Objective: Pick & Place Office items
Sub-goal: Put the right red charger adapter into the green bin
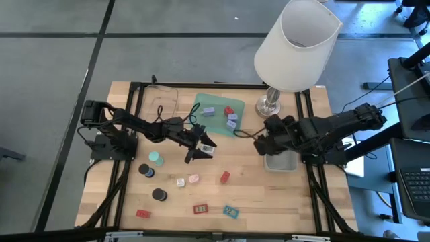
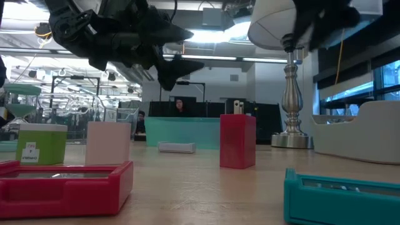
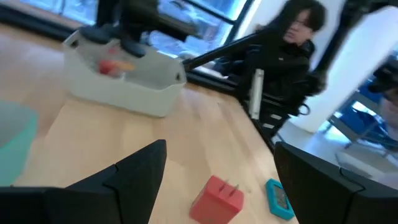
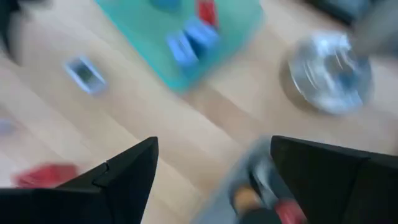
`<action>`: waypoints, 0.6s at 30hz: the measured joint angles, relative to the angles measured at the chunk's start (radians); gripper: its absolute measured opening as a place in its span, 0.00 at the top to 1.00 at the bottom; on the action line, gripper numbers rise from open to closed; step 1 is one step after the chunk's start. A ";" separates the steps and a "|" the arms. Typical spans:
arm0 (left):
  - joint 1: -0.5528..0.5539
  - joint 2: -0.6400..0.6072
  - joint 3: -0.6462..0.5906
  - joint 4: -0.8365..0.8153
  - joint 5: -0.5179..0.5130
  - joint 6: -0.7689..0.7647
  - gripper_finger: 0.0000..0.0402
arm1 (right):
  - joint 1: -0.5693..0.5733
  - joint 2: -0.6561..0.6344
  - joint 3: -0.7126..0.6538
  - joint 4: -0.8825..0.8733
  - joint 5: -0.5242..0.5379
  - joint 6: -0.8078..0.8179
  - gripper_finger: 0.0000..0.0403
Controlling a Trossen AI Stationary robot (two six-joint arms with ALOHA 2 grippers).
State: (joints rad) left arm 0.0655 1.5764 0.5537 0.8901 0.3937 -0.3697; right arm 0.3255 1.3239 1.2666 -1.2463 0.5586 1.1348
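The left gripper (image 1: 197,152) hovers above mid-table with its dark fingers spread wide and nothing between them, and its wrist view looks straight past them at a small red block with two metal prongs (image 3: 216,200) lying on the bare wood, which appears to be the next piece to collect. To take it cleanly, the fingers should descend squarely on either side of the block's flat faces rather than across the prongs, and close only once the tips are down near the tabletop. The right gripper (image 1: 258,142) hangs beside the shallow grey plastic tray (image 1: 281,163), fingers parted and empty; red and orange pieces already lie in that tray in the left wrist view. The other office items are scattered: blue and red pieces sit in the green tray (image 1: 218,113), while black round caps (image 1: 159,195), a mint-green cap (image 1: 155,158), and flat red (image 1: 200,210) and teal rectangles (image 1: 231,212) wait on the near half of the table. The lamp's chrome base (image 1: 269,104) stands close to the grey tray, so carrying moves should steer clear of it.
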 joint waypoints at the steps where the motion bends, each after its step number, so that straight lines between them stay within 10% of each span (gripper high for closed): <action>1: -0.006 0.000 0.000 0.014 0.022 0.016 0.27 | 0.024 0.000 -0.001 0.040 0.036 -0.022 0.22; 10: -0.102 -0.019 0.000 0.036 0.161 0.225 0.27 | 0.209 0.001 -0.216 0.648 0.082 -0.434 0.22; 18: -0.185 -0.077 0.000 0.011 -0.011 0.291 0.27 | 0.251 0.001 -0.322 0.853 0.073 -0.654 0.22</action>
State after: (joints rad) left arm -0.1192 1.4991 0.5537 0.9010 0.3829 -0.0792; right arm 0.5762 1.3247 0.9449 -0.3933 0.6318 0.4804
